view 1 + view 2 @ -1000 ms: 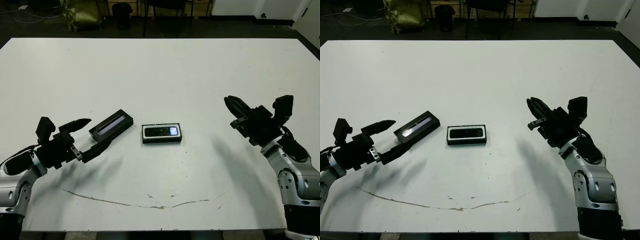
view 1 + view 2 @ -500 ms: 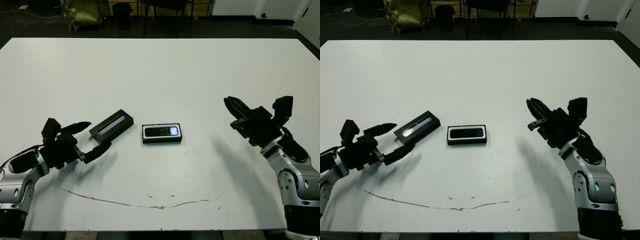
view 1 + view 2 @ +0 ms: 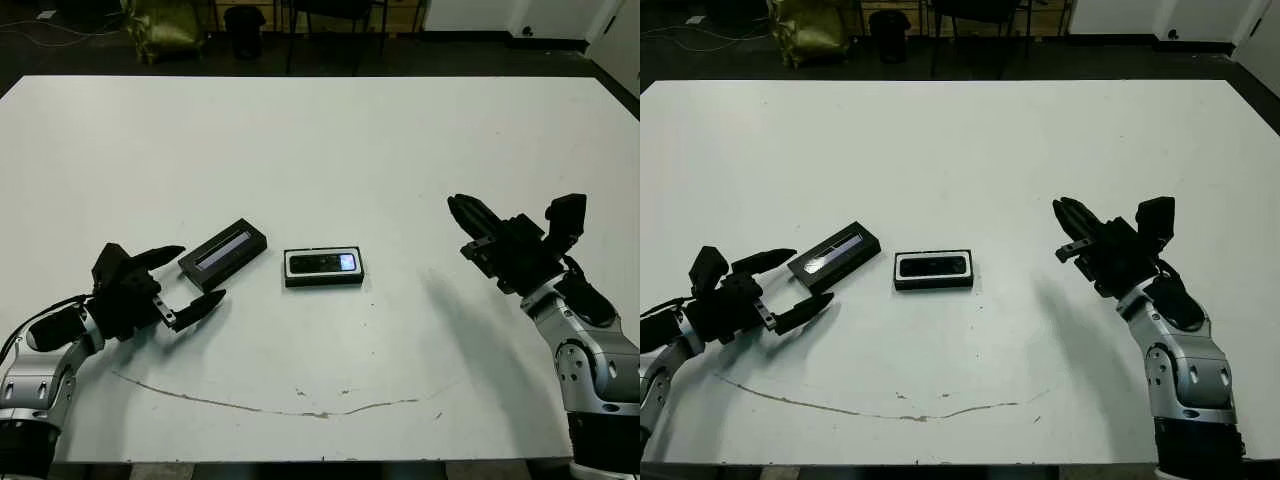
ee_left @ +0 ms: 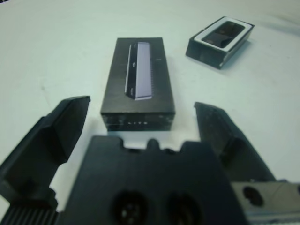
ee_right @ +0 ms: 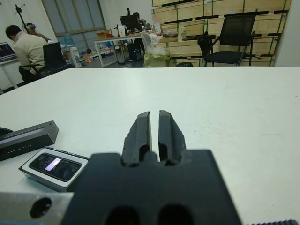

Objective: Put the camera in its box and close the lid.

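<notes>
1. Over the last second the left gripper (image 3: 180, 283) has come down toward the counter. A second ago its fingers were higher; now the tips sit low, just short of the lid's near end, touching nothing.
2. The fingers are spread wide, wider than the lid's short side, and the left wrist view shows the lid lying straight ahead between them. I read this as lining up for an approach, not a grasp; the lid has not moved.
3. The right gripper (image 3: 472, 217) has held its place, raised well to the right of the box (image 3: 323, 267), its two fingers pressed together and empty.
4. The camera (image 3: 322, 263) already lies in the box near the middle of the counter (image 3: 400, 150), so only the closing remains.
5. The lid is a flat, hard-edged black slab, matt on its sides, with a long glossy bluish-grey strip along its top. It lies skewed just left of the box, apart from it.
6. The box is a shallow black tray with a thin white inner rim; the camera is a slim, glossy dark bar with rounded ends, catching a small highlight.
7. The counter is smooth and white, with a thin dark scuff line curving along its near side.
</notes>
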Motion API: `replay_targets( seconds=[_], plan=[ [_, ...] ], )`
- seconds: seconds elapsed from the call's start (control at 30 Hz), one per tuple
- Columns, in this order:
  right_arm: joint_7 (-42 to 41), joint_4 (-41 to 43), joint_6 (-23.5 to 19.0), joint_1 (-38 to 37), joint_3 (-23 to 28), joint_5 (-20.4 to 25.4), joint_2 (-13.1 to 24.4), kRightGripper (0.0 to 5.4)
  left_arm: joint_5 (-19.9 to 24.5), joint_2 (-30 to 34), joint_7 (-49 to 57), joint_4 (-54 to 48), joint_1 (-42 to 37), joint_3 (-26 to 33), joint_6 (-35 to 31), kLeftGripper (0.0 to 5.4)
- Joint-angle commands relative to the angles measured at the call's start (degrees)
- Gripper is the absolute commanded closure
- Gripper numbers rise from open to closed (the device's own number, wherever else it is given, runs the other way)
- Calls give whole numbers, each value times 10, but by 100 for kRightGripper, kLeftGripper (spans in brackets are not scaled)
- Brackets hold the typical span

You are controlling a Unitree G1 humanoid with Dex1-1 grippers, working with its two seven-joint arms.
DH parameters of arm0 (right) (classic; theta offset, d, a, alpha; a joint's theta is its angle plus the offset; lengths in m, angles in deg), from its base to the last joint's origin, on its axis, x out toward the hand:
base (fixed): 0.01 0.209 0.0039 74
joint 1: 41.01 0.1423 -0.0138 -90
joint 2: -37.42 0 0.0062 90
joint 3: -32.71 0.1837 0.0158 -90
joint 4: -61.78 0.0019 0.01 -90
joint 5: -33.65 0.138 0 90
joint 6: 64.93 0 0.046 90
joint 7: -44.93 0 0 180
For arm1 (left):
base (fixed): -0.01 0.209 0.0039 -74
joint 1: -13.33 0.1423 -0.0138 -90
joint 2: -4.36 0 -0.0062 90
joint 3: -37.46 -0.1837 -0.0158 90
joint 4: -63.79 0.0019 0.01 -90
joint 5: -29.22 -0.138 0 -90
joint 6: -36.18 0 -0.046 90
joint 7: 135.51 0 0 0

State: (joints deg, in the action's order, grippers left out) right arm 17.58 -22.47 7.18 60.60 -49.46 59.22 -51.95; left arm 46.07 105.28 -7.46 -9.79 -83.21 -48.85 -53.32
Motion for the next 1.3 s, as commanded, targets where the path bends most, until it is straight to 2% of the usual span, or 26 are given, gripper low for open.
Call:
replay_targets(
  seconds=[0.03,0.63,0.77,1.1,1.2,1.3],
  plan=[
    [8,2,-13,-11,3,1,-1,540,-4,1,-2,6,5,-4,-2,1],
    [8,-3,-4,-12,1,1,-1,540,-4,2,13,-13,6,-14,-40,1],
    [6,-5,-7,-11,4,9,-4,540,-7,0,12,-5,3,-14,-28,1],
    [13,-2,-11,-12,4,4,-5,540,1,2,41,-59,13,-12,-105,1],
    [14,-2,-9,-12,3,3,-5,540,-1,2,57,-78,18,-12,-120,40],
    [13,-2,-7,-13,4,5,-6,540,-15,3,78,-98,26,-16,-126,113]
  ],
)
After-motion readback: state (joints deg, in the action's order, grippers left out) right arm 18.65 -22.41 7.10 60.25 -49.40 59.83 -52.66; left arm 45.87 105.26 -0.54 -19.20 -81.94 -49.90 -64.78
